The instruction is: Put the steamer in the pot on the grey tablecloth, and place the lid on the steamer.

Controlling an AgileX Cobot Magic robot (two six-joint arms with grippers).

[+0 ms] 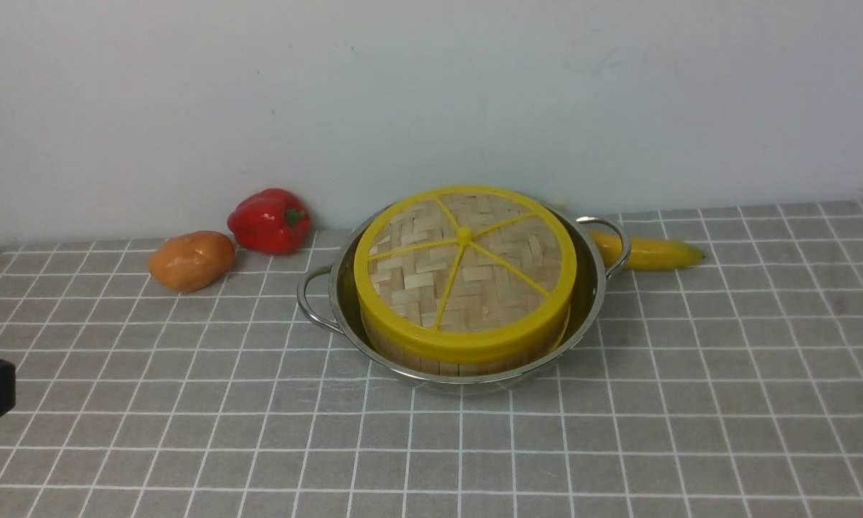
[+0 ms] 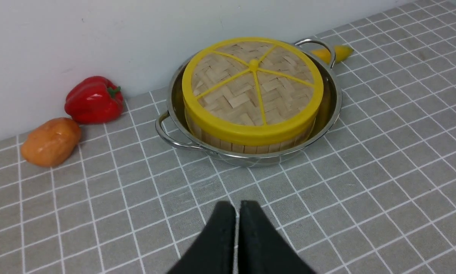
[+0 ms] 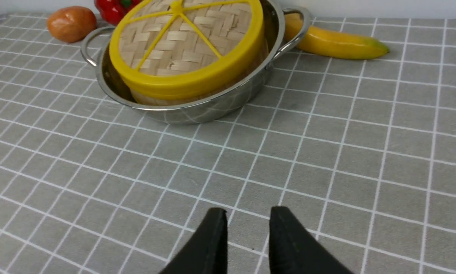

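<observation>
Grey tablecloth (image 1: 690, 403) bare between pot (image 1: 330, 288) rim and both empty grippers: left (image 2: 237, 207) jaws closed, right (image 3: 248, 215) parted

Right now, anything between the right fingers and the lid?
Nothing visible. In the right wrist view only bare grey cloth lies between the right fingers and the pot. The lid already sits on the steamer inside it. The banana lies off to the side.

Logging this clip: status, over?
Left gripper shut, right gripper open, both empty. Lid on steamer in pot. Nothing obstructing.
</observation>
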